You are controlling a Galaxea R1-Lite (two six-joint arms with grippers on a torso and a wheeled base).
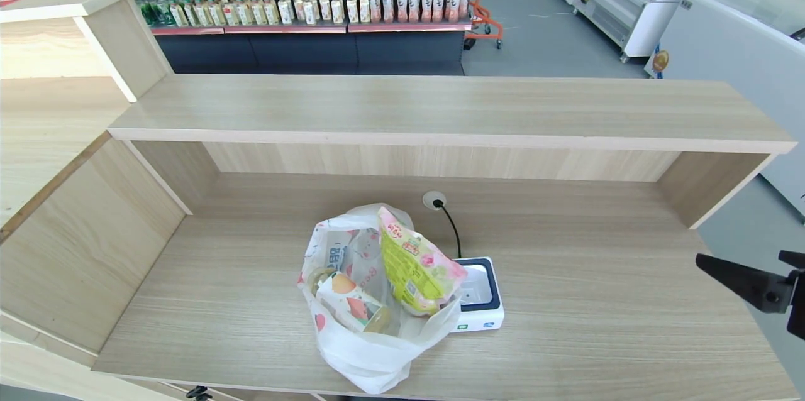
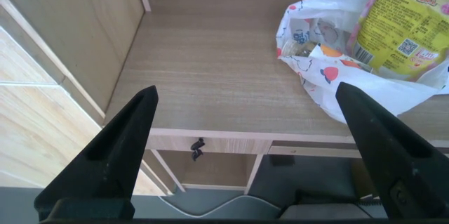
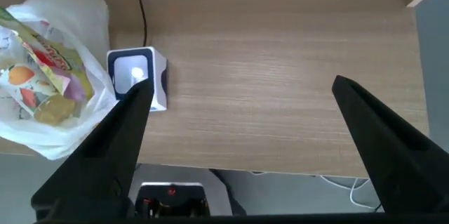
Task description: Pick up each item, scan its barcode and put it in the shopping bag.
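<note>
A white shopping bag stands open at the front middle of the wooden counter. A yellow-green snack packet sticks up out of it, beside a fruit-printed carton and other goods. Right beside the bag, touching it, sits the white barcode scanner. My left gripper hangs open and empty off the counter's front edge, left of the bag. My right gripper is open and empty, off the counter's right end; one of its fingers shows there, well right of the scanner.
A black cable runs from the scanner to a grommet at the back. A raised ledge spans the rear and a wooden side wall closes the left end. Bare counter lies either side of the bag.
</note>
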